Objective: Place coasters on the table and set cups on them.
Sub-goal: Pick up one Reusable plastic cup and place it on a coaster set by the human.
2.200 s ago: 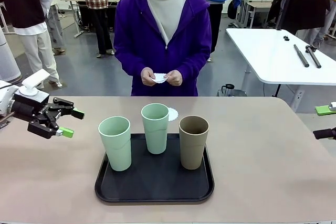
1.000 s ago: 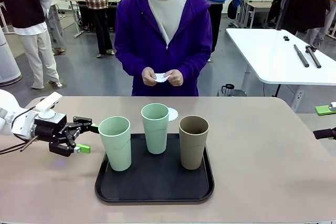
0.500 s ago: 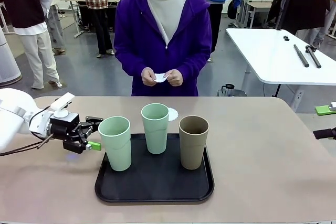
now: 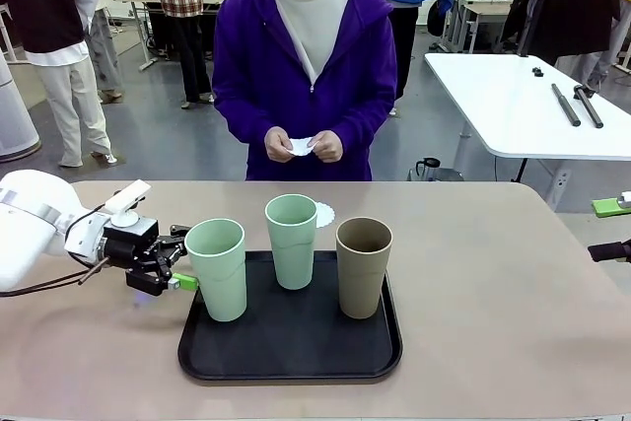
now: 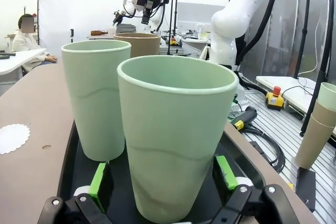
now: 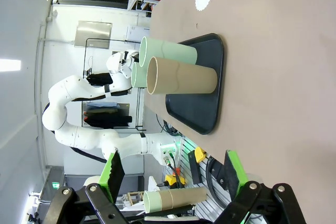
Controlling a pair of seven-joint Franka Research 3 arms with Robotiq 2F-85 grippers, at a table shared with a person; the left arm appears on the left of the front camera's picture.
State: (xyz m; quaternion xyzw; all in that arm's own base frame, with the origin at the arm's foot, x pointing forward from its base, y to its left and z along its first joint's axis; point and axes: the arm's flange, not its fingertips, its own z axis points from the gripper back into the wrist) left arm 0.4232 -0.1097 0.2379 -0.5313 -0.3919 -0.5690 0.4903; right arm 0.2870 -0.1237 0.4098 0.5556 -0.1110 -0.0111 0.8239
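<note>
- Front view: left pincer point(image 4: 180, 256), jaws spread, straddles near mint cup point(image 4: 217, 268) on black tray point(image 4: 291, 350); far mint cup point(image 4: 292, 241) and brown cup point(image 4: 364, 266) stand on same tray; one coaster point(image 4: 325, 214) lies on bench point(image 4: 493, 293) just behind far mint cup; white paper piece point(image 4: 301, 146) in person's hands point(image 4: 330, 148); right pincer point(image 4: 611, 229) agape at bench's right edge.
- Left wrist view: green pads point(image 5: 97, 179) flank near mint cup, not visibly pressing it.
- Right wrist view: right pincer's jaws wide apart; three cups upright on tray, coaster beyond.
</note>
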